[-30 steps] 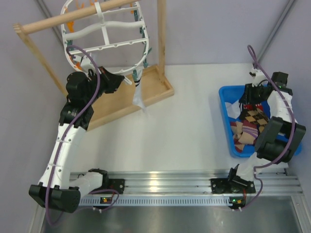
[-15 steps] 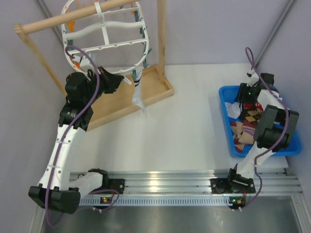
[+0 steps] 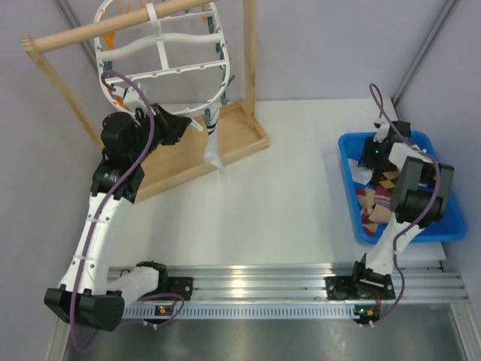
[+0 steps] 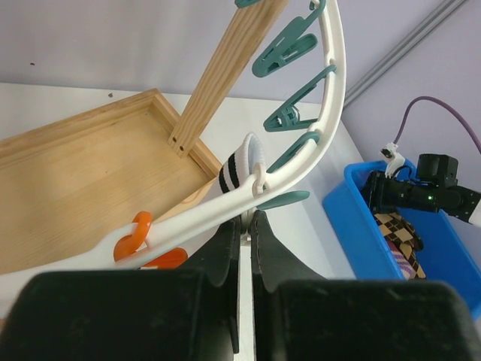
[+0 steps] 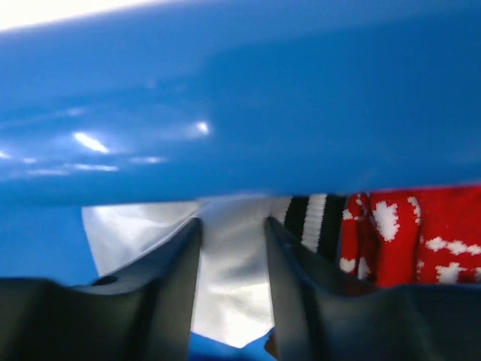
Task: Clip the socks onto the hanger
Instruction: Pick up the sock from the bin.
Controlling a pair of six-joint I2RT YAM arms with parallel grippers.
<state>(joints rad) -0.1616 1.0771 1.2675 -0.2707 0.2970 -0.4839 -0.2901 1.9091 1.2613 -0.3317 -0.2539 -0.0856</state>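
The white hanger (image 3: 161,75) hangs from a wooden pole, with teal and orange clips round its rim (image 4: 331,83). One white sock (image 3: 214,147) with a dark-banded cuff (image 4: 239,169) hangs from a teal clip. My left gripper (image 3: 194,125) is shut, its tips (image 4: 246,222) right under the rim beside that sock. My right gripper (image 3: 367,162) is down in the blue bin (image 3: 443,226). Its jaws (image 5: 231,226) stand apart, astride a white sock (image 5: 229,256). A red sock (image 5: 406,233) lies to the right. Argyle (image 3: 387,180) and striped (image 3: 372,210) socks fill the bin.
The wooden rack's tray base (image 3: 240,147) and upright post (image 3: 249,60) stand at the back left under the hanger. The bin's blue wall (image 5: 225,98) is close in front of my right gripper.
My right gripper has moved left and down into the far left part of the bin, onto the white sock. The left arm has not moved.
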